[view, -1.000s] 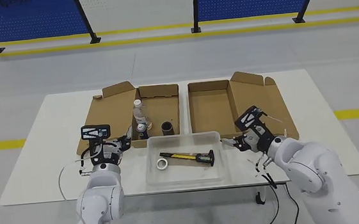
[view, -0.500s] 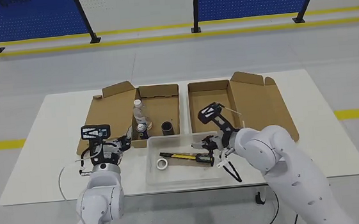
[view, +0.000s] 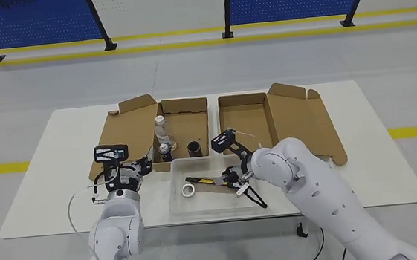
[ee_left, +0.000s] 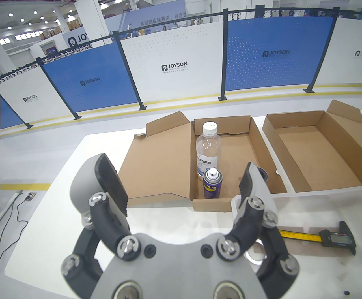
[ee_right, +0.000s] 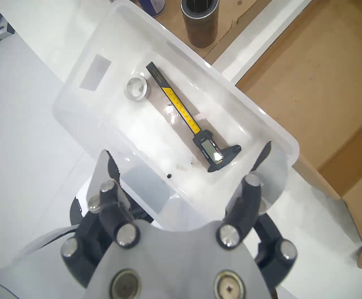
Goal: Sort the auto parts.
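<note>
A clear plastic tray point(view: 200, 204) near the table's front edge holds a black and yellow caliper point(ee_right: 181, 110) and a metal ring point(ee_right: 136, 89). My right gripper point(ee_right: 188, 158) hangs open well above the tray's right part, its fingers not yet around the caliper's black head and touching nothing. From the top view the right gripper point(view: 234, 178) covers that head, while the caliper's yellow bar point(view: 202, 180) and the ring point(view: 188, 191) show. My left gripper point(ee_left: 176, 172) stands open and empty, left of the tray in front of the left box point(ee_left: 234, 147).
The left cardboard box point(view: 184, 110) holds a clear bottle point(view: 161, 127), a spray can point(view: 165, 149) and a dark cylinder point(view: 194, 146). The right cardboard box point(view: 244, 123) has a bare floor. A cable point(view: 72, 209) hangs at the table's left front edge.
My right arm has swung left, from the table right of the tray to above the caliper inside the tray. The left arm has kept still.
</note>
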You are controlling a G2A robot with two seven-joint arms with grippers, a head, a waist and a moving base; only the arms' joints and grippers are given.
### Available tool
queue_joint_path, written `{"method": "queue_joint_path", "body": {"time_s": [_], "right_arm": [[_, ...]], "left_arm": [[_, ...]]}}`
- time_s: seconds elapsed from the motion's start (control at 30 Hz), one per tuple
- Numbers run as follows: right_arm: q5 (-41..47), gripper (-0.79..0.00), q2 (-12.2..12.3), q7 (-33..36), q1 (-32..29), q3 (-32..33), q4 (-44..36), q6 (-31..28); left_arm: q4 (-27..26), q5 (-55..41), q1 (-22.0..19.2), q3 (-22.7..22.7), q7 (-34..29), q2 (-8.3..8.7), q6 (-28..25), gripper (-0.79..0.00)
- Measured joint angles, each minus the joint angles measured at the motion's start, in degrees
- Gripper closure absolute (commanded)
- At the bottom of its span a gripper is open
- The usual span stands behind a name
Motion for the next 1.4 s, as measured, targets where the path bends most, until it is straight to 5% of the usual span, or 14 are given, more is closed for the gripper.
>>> {"method": "queue_joint_path", "body": {"time_s": [0.53,0.93,1.03,1.1,1.2,1.33,1.4], "right_arm": [[-0.32,-0.785,-0.36,0.35,1.0,-0.86,1.55,0.27],[1.43,-0.785,-7.12,3.54,11.4,-15.0,12.91,11.5],[2.73,-0.643,-9.06,3.09,13.53,-17.62,17.27,11.81],[3.45,-0.462,-10.17,2.82,14.65,-18.98,19.7,11.57],[4.66,-0.477,-11.91,2.22,16.15,-20.76,23.04,11.3],[5.78,-0.391,-13.99,1.74,17.48,-22.66,26.88,10.86],[6.14,-0.437,-14.77,1.59,17.94,-23.27,28.37,10.63]], "left_arm": [[0.0,0.0,0.0,0.0,0.0,0.0,0.0,-0.785],[0.0,0.0,0.0,0.0,0.0,0.0,0.0,-0.785],[0.0,0.0,0.0,0.0,0.0,0.0,0.0,-0.785],[0.0,0.0,0.0,0.0,0.0,0.0,0.0,-0.785],[0.0,0.0,0.0,0.0,0.0,0.0,0.0,-0.785],[0.0,0.0,0.0,0.0,0.0,0.0,0.0,-0.785],[0.0,0.0,0.0,0.0,0.0,0.0,0.0,-0.785]]}}
